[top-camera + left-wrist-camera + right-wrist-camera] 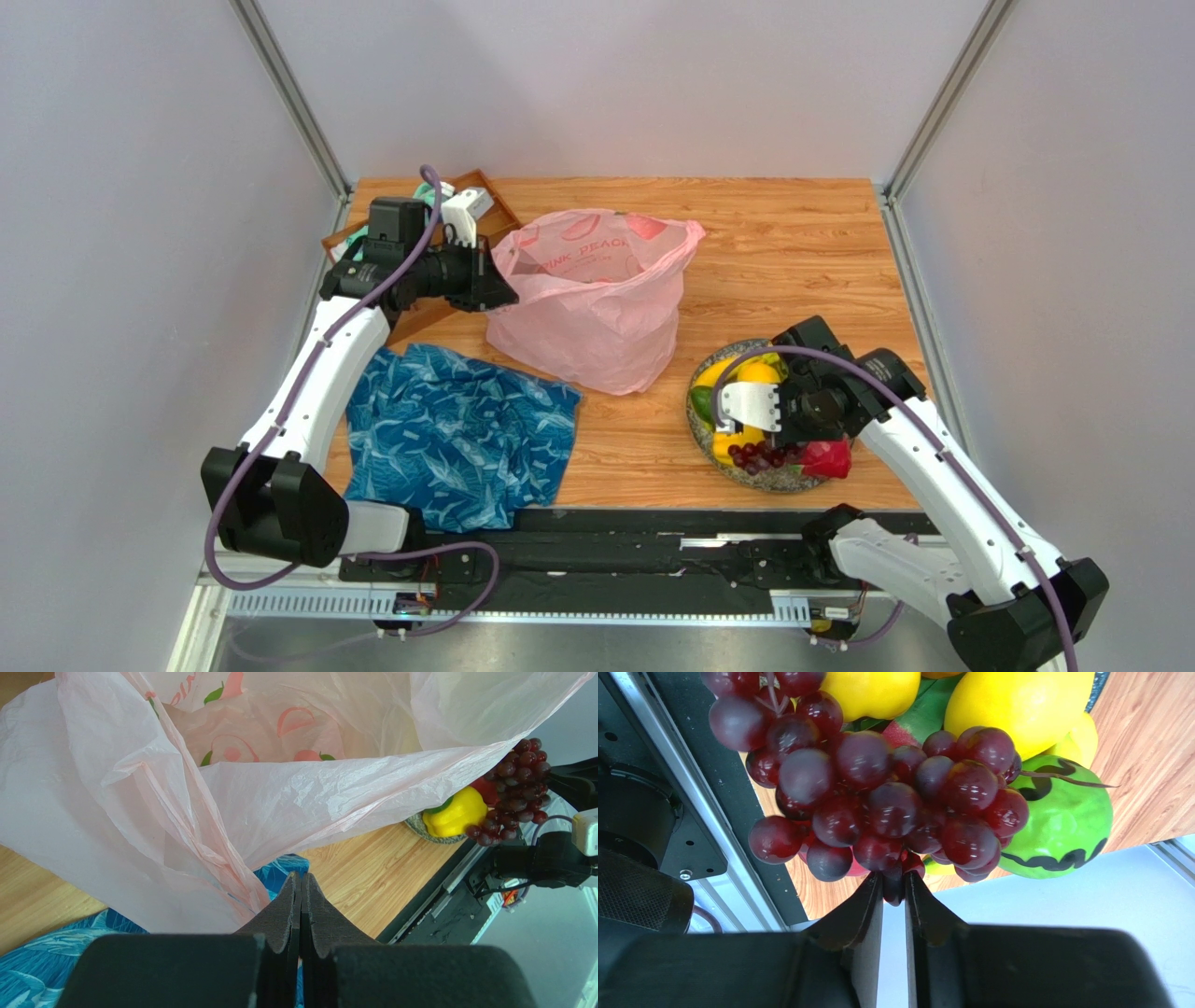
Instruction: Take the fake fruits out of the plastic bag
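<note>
1. We see the left fingers point(300, 890) pressed shut on a fold of the plastic bag point(596, 301), which stands open-mouthed left of centre on the tabletop point(800, 252).
2. The right fingers point(881, 886), parted a slit, nip the lowest of the grapes point(878, 805) above the near-right dish point(786, 485) of fake fruits point(758, 375).

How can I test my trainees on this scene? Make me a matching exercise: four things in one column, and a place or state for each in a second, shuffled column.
Things:
1. plastic bag
2. grapes
3. blue cloth
4. left gripper

Places or states:
A. shut, pinching pink film
B. spread flat, leaf-patterned
C. standing with its mouth open
D. one berry between the fingertips of the right gripper

Pairs: 1-C, 2-D, 3-B, 4-A
</note>
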Available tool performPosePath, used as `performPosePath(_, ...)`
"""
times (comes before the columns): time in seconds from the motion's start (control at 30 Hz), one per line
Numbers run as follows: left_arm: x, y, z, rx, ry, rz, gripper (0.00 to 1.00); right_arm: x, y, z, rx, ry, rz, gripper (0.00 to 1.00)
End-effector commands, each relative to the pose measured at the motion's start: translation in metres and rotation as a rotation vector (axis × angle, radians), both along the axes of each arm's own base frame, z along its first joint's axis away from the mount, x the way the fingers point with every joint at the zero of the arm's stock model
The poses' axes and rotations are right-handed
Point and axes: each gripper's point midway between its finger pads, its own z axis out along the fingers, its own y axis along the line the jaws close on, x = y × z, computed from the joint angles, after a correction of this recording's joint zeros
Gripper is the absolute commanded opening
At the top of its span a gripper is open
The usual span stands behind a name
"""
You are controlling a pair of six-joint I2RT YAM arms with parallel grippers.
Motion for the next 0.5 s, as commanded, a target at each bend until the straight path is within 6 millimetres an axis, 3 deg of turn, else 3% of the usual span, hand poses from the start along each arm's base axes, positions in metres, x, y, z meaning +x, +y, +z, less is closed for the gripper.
performPosePath(0.0, 0.0075, -0.0021, 0.0141, -0.028, -0.041, -0.006, 0.0, -0.0236, -0.0167, -0.0019, -0.061, 0.079, -0.02, 0.22)
performPosePath(0.03, 0.0071, -0.0026, 0.0143, -0.028, -0.043, -0.007, 0.0, -0.024, -0.0167, -0.0032, -0.061, 0.079, -0.019, 0.29)
performPosePath(0.13, 0.0072, -0.0028, 0.0146, -0.029, -0.044, -0.008, 0.0, -0.0249, -0.0189, -0.0053, -0.07, 0.079, -0.022, 0.37)
performPosePath(0.47, 0.0057, -0.0023, 0.0133, -0.031, -0.039, -0.007, 0.0, -0.0245, -0.0191, -0.0058, -0.067, 0.07, -0.03, 0.39)
